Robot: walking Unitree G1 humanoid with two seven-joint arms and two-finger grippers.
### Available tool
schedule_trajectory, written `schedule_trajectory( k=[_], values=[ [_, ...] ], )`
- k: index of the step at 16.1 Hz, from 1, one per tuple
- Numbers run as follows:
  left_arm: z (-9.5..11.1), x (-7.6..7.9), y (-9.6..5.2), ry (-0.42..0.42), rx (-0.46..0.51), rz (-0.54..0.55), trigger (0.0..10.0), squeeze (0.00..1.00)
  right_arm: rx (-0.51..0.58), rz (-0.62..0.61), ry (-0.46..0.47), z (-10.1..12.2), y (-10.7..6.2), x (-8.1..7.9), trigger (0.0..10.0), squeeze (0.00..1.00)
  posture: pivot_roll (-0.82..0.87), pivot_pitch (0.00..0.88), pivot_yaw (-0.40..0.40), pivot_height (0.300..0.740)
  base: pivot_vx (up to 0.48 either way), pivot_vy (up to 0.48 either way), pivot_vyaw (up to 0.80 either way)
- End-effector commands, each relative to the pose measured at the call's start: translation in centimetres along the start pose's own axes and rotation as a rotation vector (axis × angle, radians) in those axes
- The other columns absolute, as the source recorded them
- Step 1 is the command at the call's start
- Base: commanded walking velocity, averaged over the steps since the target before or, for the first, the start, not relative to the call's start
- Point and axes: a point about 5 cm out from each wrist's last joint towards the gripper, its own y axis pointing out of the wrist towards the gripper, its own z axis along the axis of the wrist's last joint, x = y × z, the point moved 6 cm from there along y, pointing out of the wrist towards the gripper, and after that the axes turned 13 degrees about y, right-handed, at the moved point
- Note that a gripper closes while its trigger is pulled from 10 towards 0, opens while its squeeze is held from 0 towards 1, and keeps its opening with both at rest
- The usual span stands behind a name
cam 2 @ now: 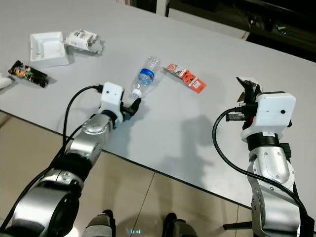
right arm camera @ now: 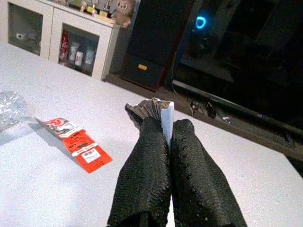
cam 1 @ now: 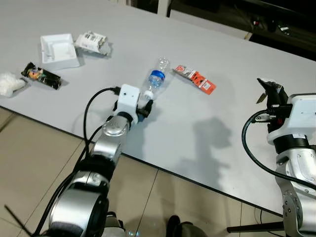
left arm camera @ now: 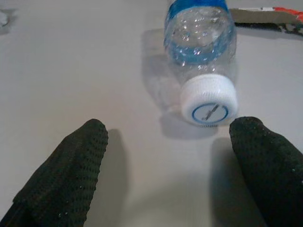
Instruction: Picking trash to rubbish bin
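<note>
Since the left gripper (left arm camera: 165, 175) lies spread at the clear, blue-labelled plastic bottle (cam 1: 155, 79) (white cap foremost), closing could roll it away; the right gripper (right arm camera: 164, 130) pinches a crumpled silvery wrapper (right arm camera: 152, 108).

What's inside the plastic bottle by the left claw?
The plastic bottle lies on its side on the table, white cap on, facing the open left claw. Its clear wall shows no liquid; behind the blue label band I cannot tell.

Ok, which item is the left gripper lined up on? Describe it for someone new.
On the grey table, the left gripper sits open just short of a clear plastic bottle lying on its side. Its white cap faces the gripper; the orange wrapper beside it is flat.
</note>
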Motion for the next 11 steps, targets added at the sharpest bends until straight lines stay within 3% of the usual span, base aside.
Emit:
schedule_trajectory(
  k=[1,6,11],
  values=[
    [0.4,0.7,0.3,0.02,0.011,-0.017,10.0,0.0,0.007,-0.018,-0.006,0.5,-0.2,0.4,10.0,0.0,0.15,0.257,-0.118,0.74,0.0,0.0,0.0],
    [1.3,1.3,0.7,0.008,0.056,-0.015,10.0,0.0,-0.006,-0.014,0.001,0.5,-0.5,0.3,10.0,0.0,0.12,0.286,-0.136,0.74,0.0,0.0,0.0],
    [2.0,2.9,1.1,-0.017,0.074,-0.035,10.0,0.0,-0.022,-0.01,-0.043,1.3,-1.1,1.1,10.0,0.0,0.03,0.316,-0.18,0.74,0.0,0.0,0.0]
  ],
)
